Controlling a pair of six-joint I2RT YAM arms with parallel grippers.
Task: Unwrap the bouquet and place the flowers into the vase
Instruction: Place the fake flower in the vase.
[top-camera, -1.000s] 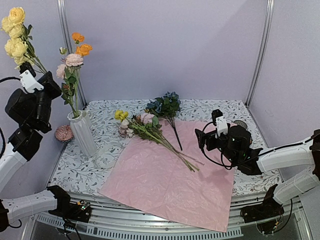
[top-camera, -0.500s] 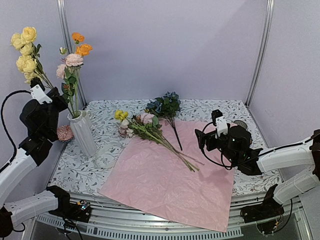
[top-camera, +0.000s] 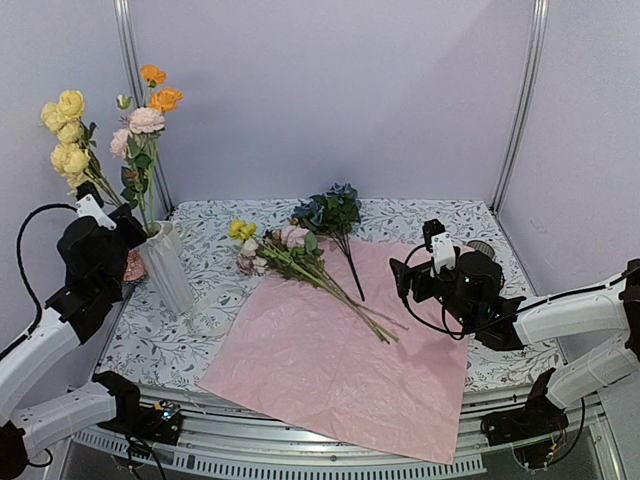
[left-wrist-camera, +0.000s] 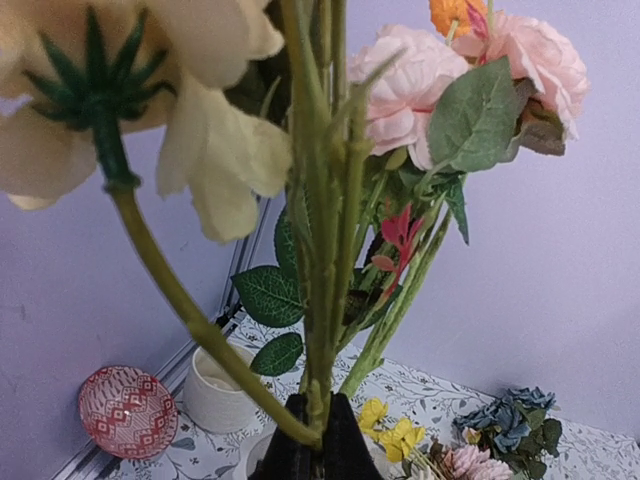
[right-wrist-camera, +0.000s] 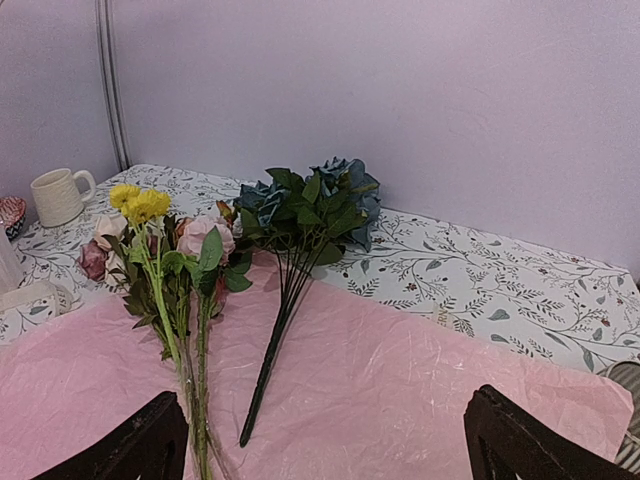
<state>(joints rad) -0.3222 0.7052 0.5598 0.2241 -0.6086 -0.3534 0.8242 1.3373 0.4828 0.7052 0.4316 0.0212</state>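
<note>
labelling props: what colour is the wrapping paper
Pale pink wrapping paper, clearest from the top external view.

You have one white vase (top-camera: 168, 270), one sheet of pink paper (top-camera: 330, 370), two loose bundles of flowers, namely one blue bunch (top-camera: 330, 212) and one mixed bunch (top-camera: 280, 248), one spray of cream roses (top-camera: 70, 158), one cream mug (right-wrist-camera: 55, 196) and one red patterned dish (left-wrist-camera: 128, 412)

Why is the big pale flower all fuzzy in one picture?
Left wrist view: the pale cream artificial flower sits very close to the lens, so it blurs; the pink roses farther off look sharper. Right wrist view: the blue roses are crisp, with a faint sheen on the pink crinkled wrapping paper. Top view: even light, soft shadows.
</note>
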